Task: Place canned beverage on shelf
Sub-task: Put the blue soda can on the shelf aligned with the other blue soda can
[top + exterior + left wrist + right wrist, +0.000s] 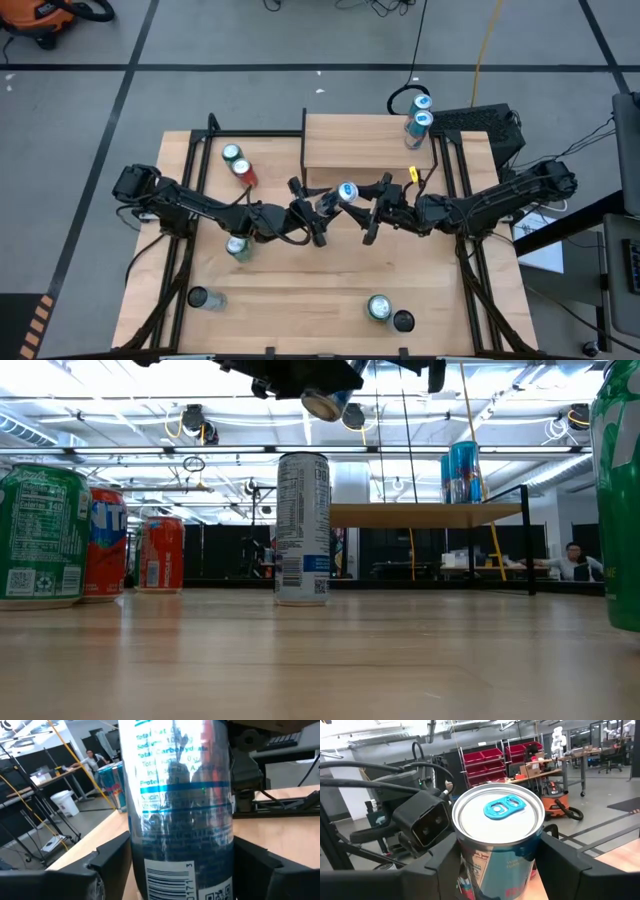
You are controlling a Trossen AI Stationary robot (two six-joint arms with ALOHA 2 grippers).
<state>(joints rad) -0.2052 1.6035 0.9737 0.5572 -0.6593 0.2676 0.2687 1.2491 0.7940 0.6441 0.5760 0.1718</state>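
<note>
A silver-and-blue can [347, 192] with a blue tab hangs in the air in front of the shelf [350, 150], a light wood platform on thin black legs. My left gripper [330, 205] is closing on it. In the left wrist view the can [180, 795] fills the space between the fingers. My right gripper [368, 205] holds the can's top [500, 812], with a finger on either side of the upper end. In the low view the can [322, 405] is high above the table. Two blue cans [418, 118] stand on the shelf's far right corner. My left gripper is closing on the can's side wall [142, 855] between its two fingers, around the printed label at mid height. The fingers come roughly level from the table's left and lie across the can. The can is lifted clear and tilted, its top toward my right gripper.
Other cans stand on the table. A green one and a red one [238, 163] are at the far left and one [237, 247] is under my left arm. One [205, 298] is near left and two [388, 313] are near right. A tall white can [302, 528] shows in the low view.
</note>
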